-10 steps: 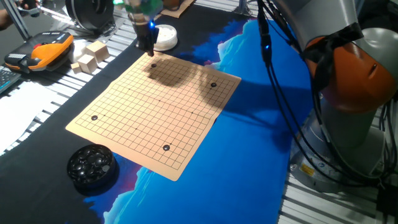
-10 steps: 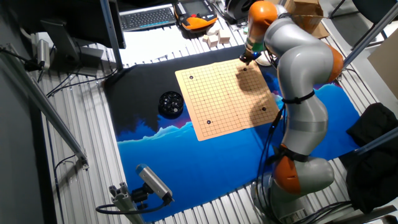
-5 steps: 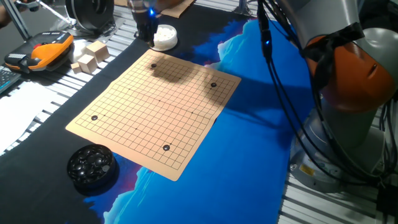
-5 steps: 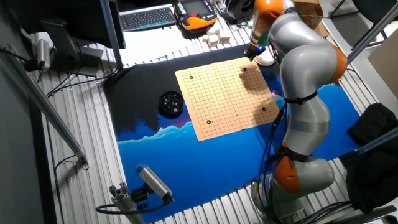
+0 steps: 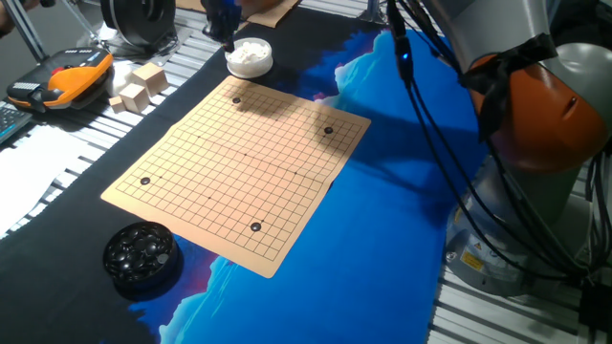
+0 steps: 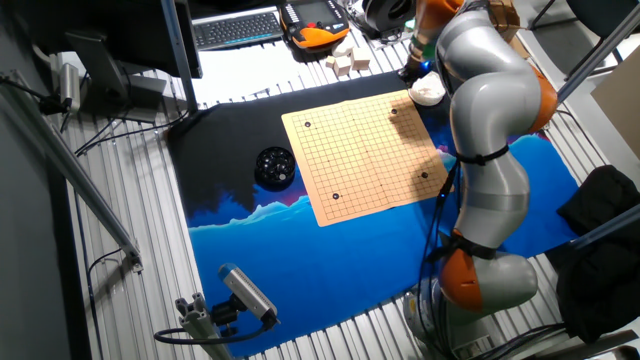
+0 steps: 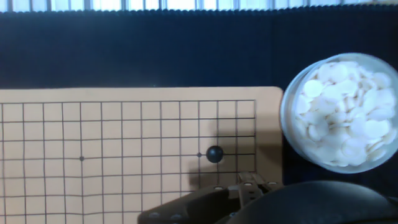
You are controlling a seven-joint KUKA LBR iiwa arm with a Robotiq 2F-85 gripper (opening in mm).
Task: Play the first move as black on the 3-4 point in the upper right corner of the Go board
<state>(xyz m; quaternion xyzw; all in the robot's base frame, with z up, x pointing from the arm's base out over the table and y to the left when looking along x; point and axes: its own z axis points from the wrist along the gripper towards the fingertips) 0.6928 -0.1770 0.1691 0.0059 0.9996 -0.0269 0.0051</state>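
Note:
The tan Go board (image 5: 239,167) lies on the table. A black stone (image 5: 236,99) rests on it near the far corner. In the hand view this stone (image 7: 214,153) sits one line right of a star point, third line from the right edge and fourth from the top. It also shows in the other fixed view (image 6: 393,111). My gripper (image 5: 222,21) is raised above the board's far corner, beside the bowl of white stones (image 5: 249,57). It holds nothing. Only its dark underside (image 7: 249,190) shows in the hand view.
Three more black stones (image 5: 329,130) (image 5: 255,226) (image 5: 145,181) lie near the other corners. A black bowl of black stones (image 5: 142,254) stands at the board's near left. Wooden blocks (image 5: 142,84) and an orange device (image 5: 67,76) lie to the left. The arm's base and cables (image 5: 535,143) fill the right.
My gripper rose from the board's far corner and moved back toward the white bowl. The black stone stayed on the board where the gripper had been.

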